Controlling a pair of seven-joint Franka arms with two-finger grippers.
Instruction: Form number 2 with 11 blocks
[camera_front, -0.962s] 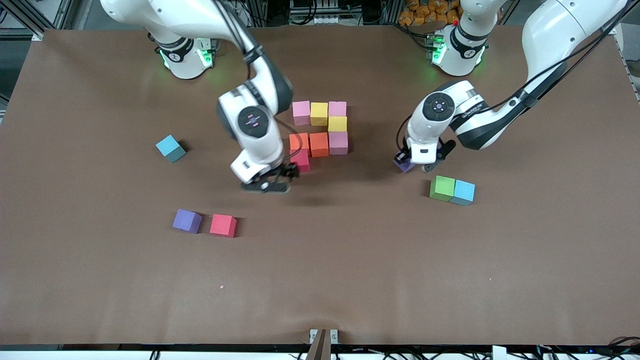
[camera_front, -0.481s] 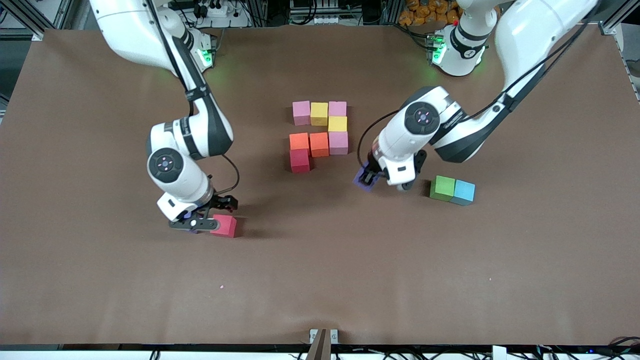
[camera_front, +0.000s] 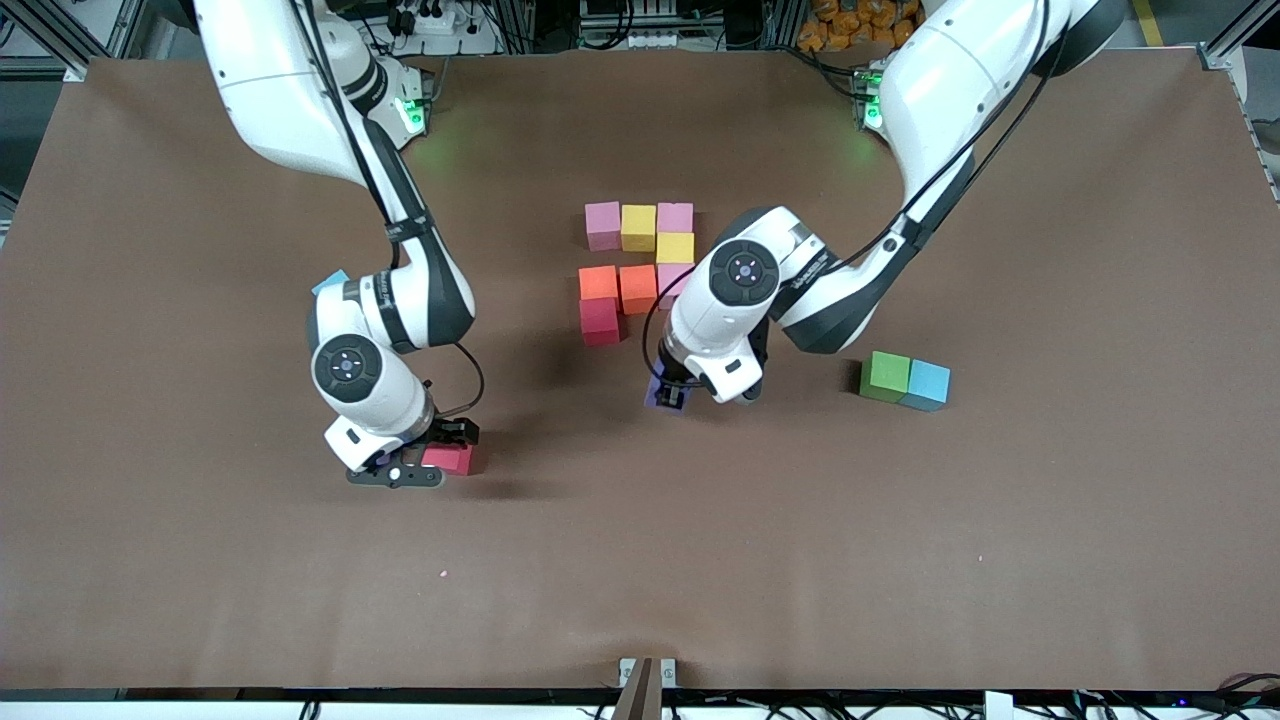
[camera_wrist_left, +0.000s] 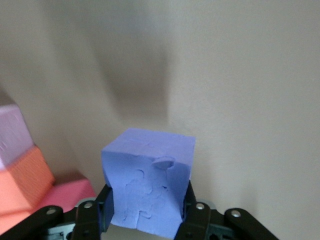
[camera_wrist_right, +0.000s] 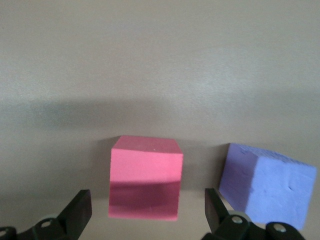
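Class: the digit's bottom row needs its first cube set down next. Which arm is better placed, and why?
Left. Its end effector is shut on a purple cube just below the unfinished digit. The right end effector is open around a red cube, holding nothing.

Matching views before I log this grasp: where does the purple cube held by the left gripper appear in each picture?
Front view: purple cube in the left gripper, over bare table near the unfinished 2.
Left wrist view: centre-bottom, clamped between the fingers.
Right wrist view: not in it; the second purple cube there lies beside a red cube.
Shared landmark: an orange cube of the unfinished 2, front and left wrist views only.
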